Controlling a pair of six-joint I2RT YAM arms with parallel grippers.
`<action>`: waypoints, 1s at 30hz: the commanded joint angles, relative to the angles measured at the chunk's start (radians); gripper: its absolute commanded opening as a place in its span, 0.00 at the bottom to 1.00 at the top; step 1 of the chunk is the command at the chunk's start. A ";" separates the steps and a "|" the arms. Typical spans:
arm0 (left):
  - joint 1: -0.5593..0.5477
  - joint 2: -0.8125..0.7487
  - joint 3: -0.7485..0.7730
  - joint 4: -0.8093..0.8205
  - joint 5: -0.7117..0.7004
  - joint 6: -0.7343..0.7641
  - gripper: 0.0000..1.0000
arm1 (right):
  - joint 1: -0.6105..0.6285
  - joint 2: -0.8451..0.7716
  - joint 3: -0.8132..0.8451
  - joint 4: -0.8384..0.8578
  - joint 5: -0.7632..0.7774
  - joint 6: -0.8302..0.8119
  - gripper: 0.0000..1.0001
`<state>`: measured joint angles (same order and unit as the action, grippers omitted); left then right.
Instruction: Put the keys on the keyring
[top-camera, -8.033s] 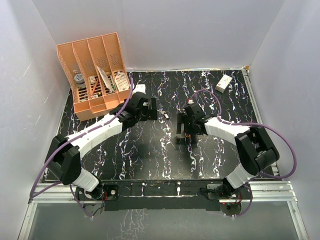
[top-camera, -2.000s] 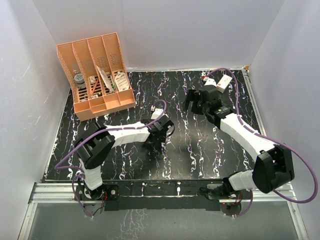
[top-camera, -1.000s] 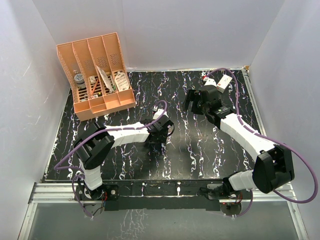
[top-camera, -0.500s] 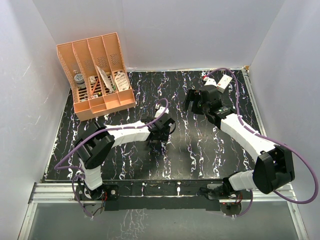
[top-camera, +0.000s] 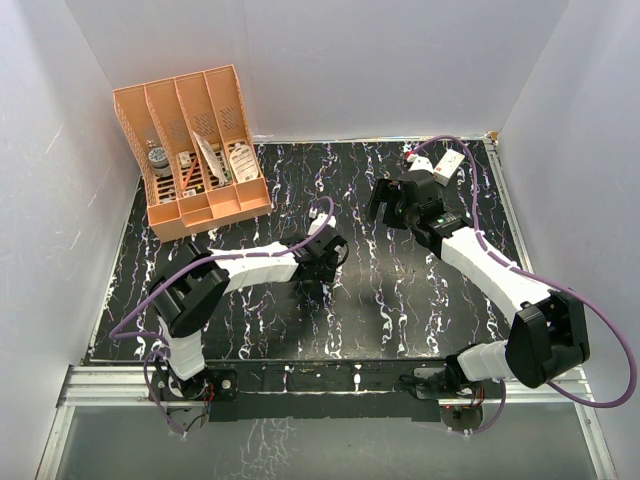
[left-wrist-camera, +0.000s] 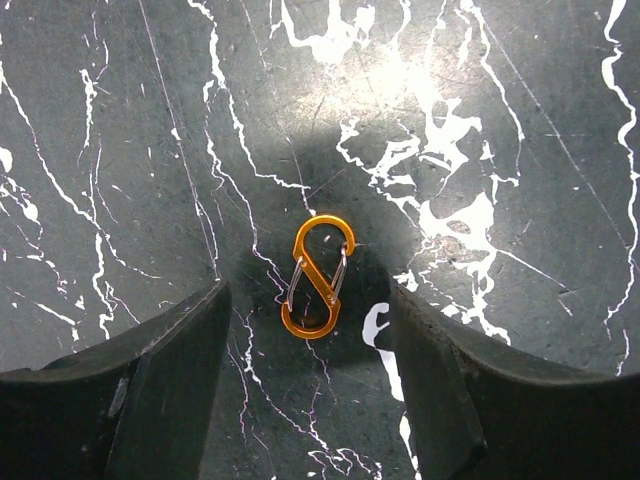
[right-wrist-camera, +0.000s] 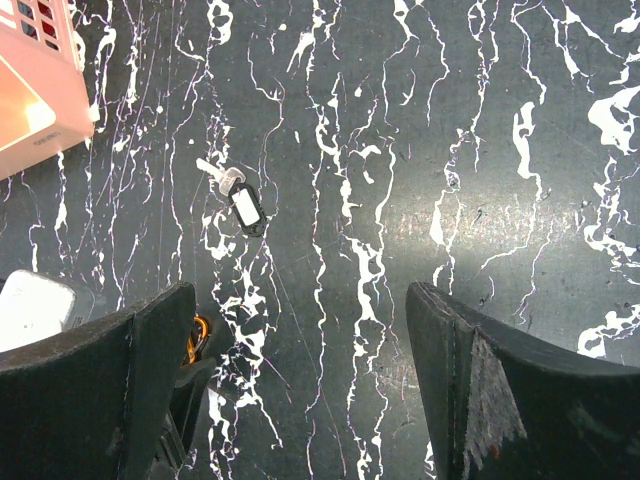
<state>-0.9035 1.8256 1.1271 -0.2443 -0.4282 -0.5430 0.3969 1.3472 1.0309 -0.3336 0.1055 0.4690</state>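
The black, white-veined marble-pattern tabletop (top-camera: 400, 295) carries both task items, lying apart from each other. The small orange S-shaped metal keyring (left-wrist-camera: 320, 277), with silvery wire gates, lies flat on the tabletop. The left gripper (left-wrist-camera: 306, 310) stands over it with jaws spread wide: one dark finger (left-wrist-camera: 170, 385) is to one side of the clip and the other to the opposite side. A clear gap shows on both sides, so there is no contact and nothing is held. The keys (right-wrist-camera: 240, 205), a small dark fob with a white label and a short pale blade, lie flat on the tabletop. In the right wrist view they sit beyond the fingertips, nearer that view's left-hand finger. The right gripper (right-wrist-camera: 300, 295) hangs above the tabletop with jaws spread wide and empty, well clear of the keys. At the lower left of the same view part of the left gripper shows, with a glimpse of orange under it. In the overhead view the left arm reaches to mid-table and the right arm extends toward the far right. A large orange slotted plastic organizer (top-camera: 190, 150) stands at the far left corner, holding assorted small items. A white rectangular box with a red mark (top-camera: 447, 165) lies near the far right corner.
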 joint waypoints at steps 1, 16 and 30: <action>0.017 -0.020 -0.021 0.004 0.011 -0.004 0.62 | -0.004 -0.040 0.008 0.046 0.007 -0.017 0.85; 0.027 -0.011 -0.023 0.003 0.017 -0.033 0.58 | -0.004 -0.046 0.002 0.044 0.012 -0.015 0.85; 0.032 0.002 -0.017 0.012 0.017 -0.031 0.52 | -0.004 -0.048 -0.003 0.046 0.014 -0.015 0.85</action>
<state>-0.8787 1.8256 1.1095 -0.2333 -0.4088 -0.5694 0.3969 1.3319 1.0302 -0.3340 0.1059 0.4690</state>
